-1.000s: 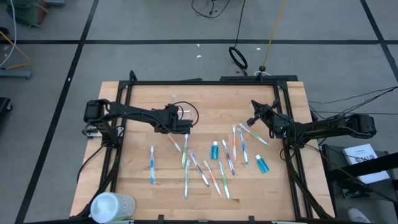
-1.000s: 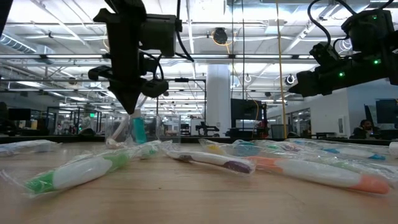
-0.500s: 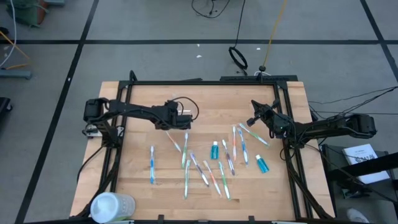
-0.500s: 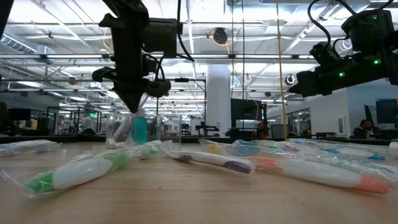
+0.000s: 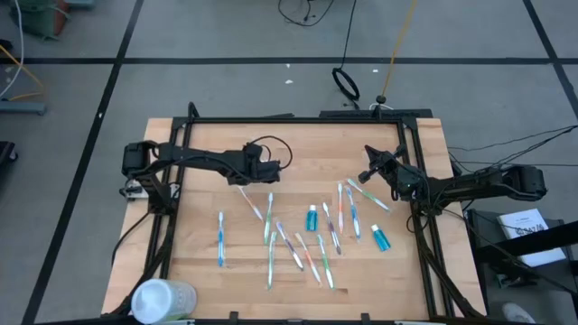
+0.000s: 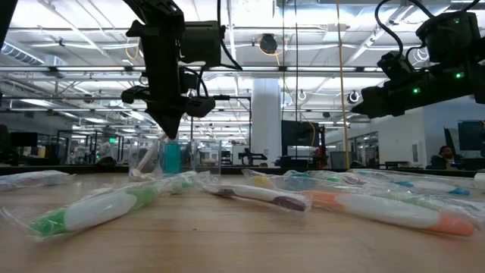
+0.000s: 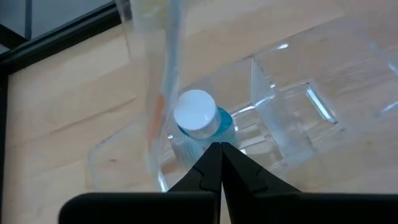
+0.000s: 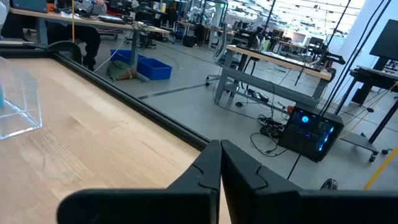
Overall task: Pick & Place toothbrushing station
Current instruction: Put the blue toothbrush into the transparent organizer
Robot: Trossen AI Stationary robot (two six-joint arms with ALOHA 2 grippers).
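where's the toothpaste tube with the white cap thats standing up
In the left wrist view the toothpaste tube stands upright inside the clear organizer, just beyond the shut left tool, toward the table's back left in the high view.

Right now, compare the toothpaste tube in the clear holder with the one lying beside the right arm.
The tube in the clear holder stands upright, white cap up; the tube near the right arm lies flat on the table. The first sits under the left gripper, fingers shut; the second lies alone, untouched. Both are teal with white caps.
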